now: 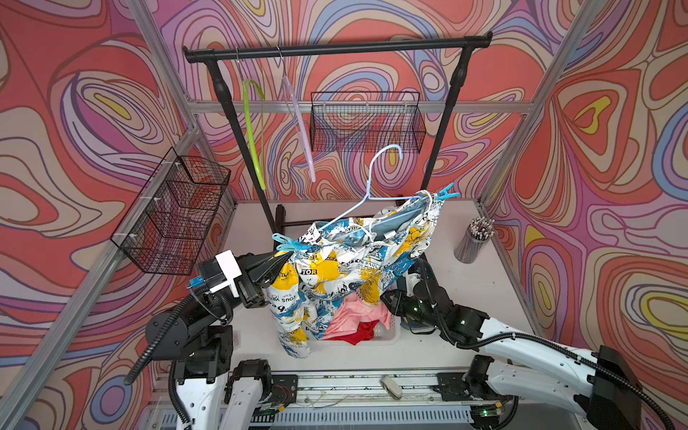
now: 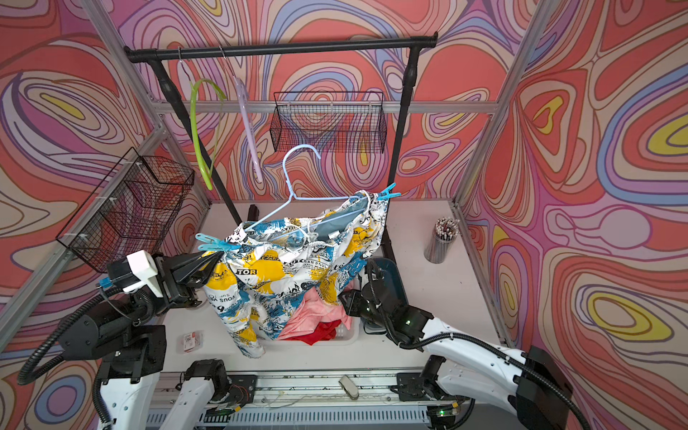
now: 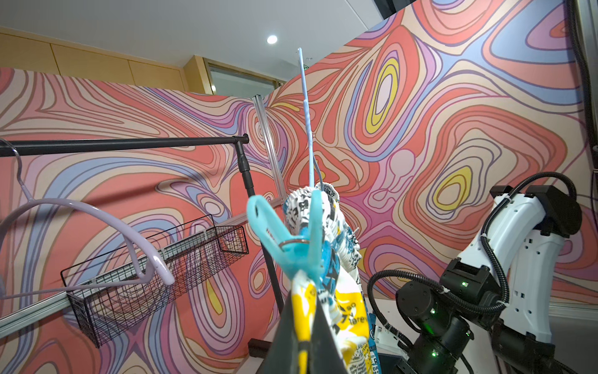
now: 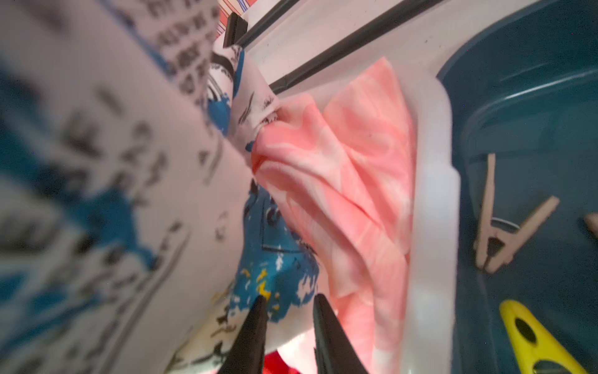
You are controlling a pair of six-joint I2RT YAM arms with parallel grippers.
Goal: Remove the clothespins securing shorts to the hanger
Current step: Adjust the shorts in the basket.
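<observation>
Nearest the lens: aluminium base rail (image 1: 335,383) with a grey-beige plastic clothespin (image 1: 391,387) lying loose on it.

Left side: black wire basket (image 1: 171,212) on the side wall. A small red-and-white packet (image 2: 191,340) lies on the table by the left arm.

Left gripper (image 1: 279,266) is clamped on the corner of the white shorts with blue-yellow newspaper print (image 1: 342,260), just under the near light-blue plastic clothespin (image 1: 288,242). In the left wrist view that peg sits directly above the black fingers (image 3: 284,340), pinching the waistband.

Behind: lime-green hanger (image 1: 253,130) and lilac hanger (image 1: 298,123) on the black rack bar (image 1: 335,46), both bare.

Centre: the printed shorts are pegged to a light-blue wire hanger (image 1: 372,178), off the bar and tilted, far end higher. A second light-blue clothespin (image 1: 446,191) is at the far end. The legs hang over a white plastic basket (image 1: 372,338) holding pale pink shorts (image 1: 357,312) and red shorts (image 1: 357,333). A second black wire basket (image 1: 366,121) is on the back wall.

Right: right gripper (image 4: 289,304) is low, behind the hanging cloth, so hidden in both top views. In the wrist view its jaws are slightly apart, nothing between them, next to the printed and pink fabric. Dark teal plastic bin (image 4: 534,113) beside the basket holds a beige clothespin (image 4: 504,226) and a yellow clothespin (image 4: 537,340).

Far right: clear cup of pencils (image 1: 473,242).
</observation>
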